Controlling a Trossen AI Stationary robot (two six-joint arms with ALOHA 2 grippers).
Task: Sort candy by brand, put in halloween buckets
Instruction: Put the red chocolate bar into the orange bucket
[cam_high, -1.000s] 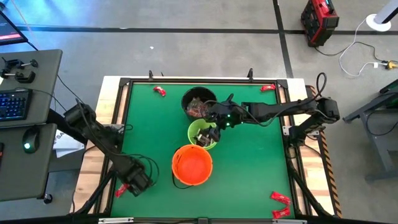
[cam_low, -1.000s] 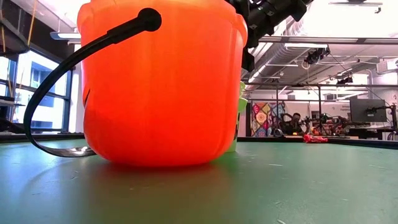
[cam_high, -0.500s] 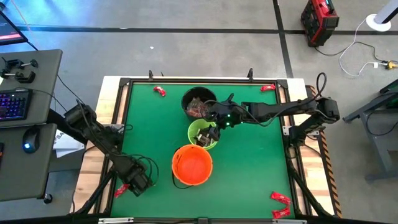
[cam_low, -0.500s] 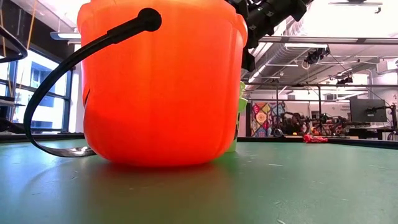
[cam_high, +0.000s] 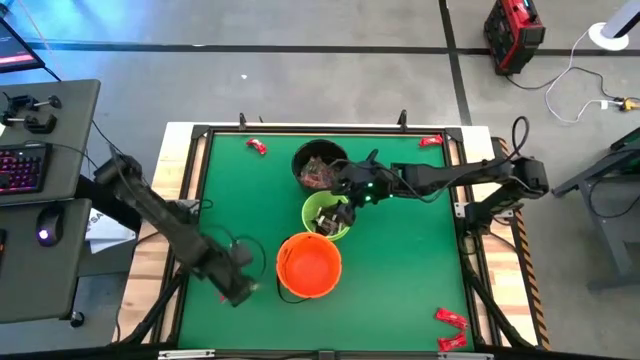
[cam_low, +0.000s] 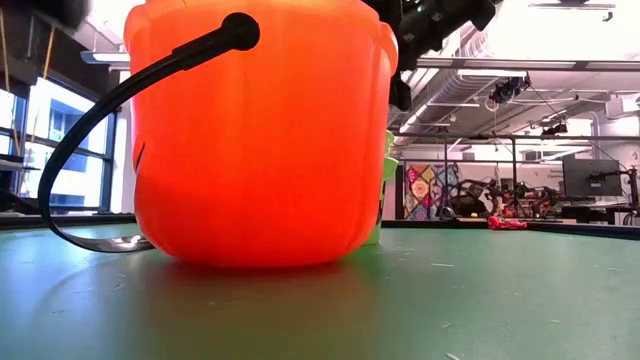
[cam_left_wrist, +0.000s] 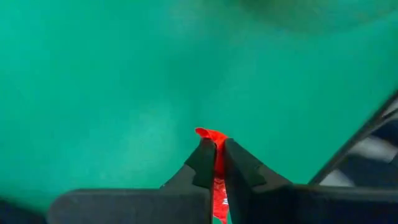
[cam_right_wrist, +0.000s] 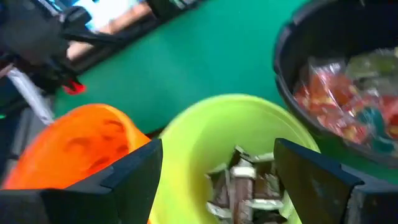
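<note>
Grey floor; desk left; windows behind.

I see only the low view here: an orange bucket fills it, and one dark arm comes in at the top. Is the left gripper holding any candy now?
Observer: Yes. In the left wrist view the left gripper is shut on a red candy.
Operator: Where is this gripper on the table?
Observer: In the high view it is at the near left part of the green table, just left of the orange bucket.
Operator: And the arm at the top of my picture?
Observer: That is the right arm. The right gripper is open above the lime green bucket, which holds dark wrapped pieces.
Operator: Is candy left outside the buckets?
Observer: Yes, red pieces lie at the near right corner.
</note>
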